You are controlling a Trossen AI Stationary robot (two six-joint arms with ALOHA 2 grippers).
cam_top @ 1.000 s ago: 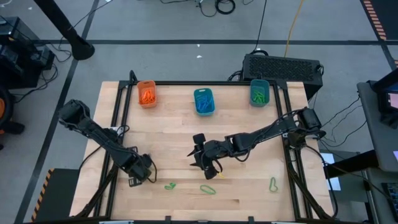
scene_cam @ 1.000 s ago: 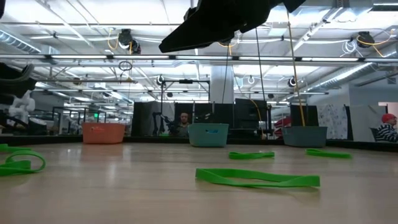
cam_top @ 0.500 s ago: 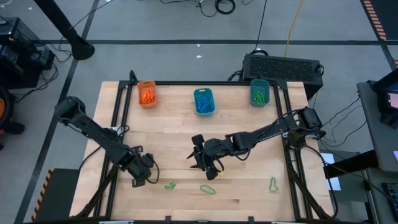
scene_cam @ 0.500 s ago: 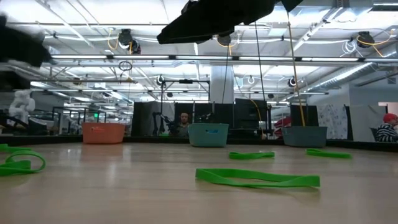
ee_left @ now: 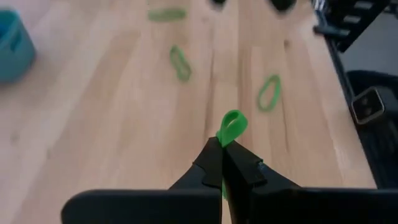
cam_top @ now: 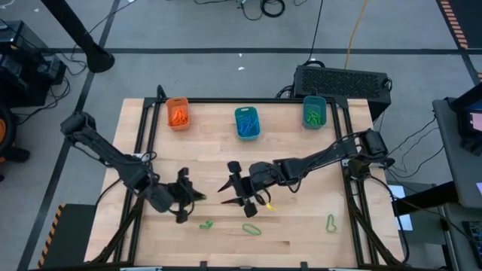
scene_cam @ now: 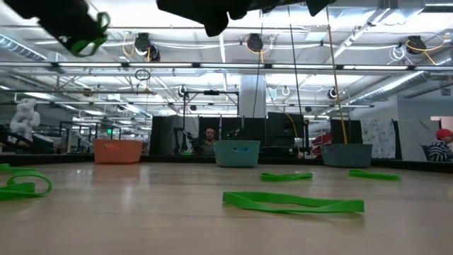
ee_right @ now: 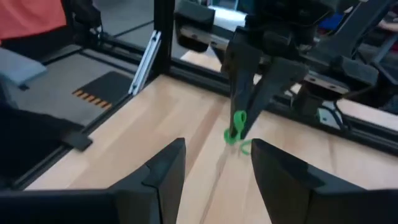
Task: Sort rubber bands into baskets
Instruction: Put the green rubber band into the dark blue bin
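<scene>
Pale wooden planks make up the table (cam_top: 301, 226) we work at, framed by black rails, with a grey workshop floor around it and a long hall of ceiling lights beyond in the low view. We find no brand, label or writing that we can read anywhere.

Along the far edge stand three baskets: an orange basket (cam_top: 178, 113) at the left, a teal basket (cam_top: 246, 122) in the middle holding blue bands, and a second teal basket (cam_top: 314, 111) at the right holding green ones.

Our left gripper (cam_top: 193, 195) hangs above the near left part of the table, its fingers pressed together on a green rubber band (ee_left: 231, 127), whose loop sticks out past the tips. Our right gripper (cam_top: 230, 195) sits just to the right of it, near the table's middle, fingers spread apart and holding nothing.

Loose green bands lie on the near planks: one (cam_top: 205, 224) just below the left gripper, one (cam_top: 251, 229) near the centre, and one (cam_top: 330, 223) toward the right.
</scene>
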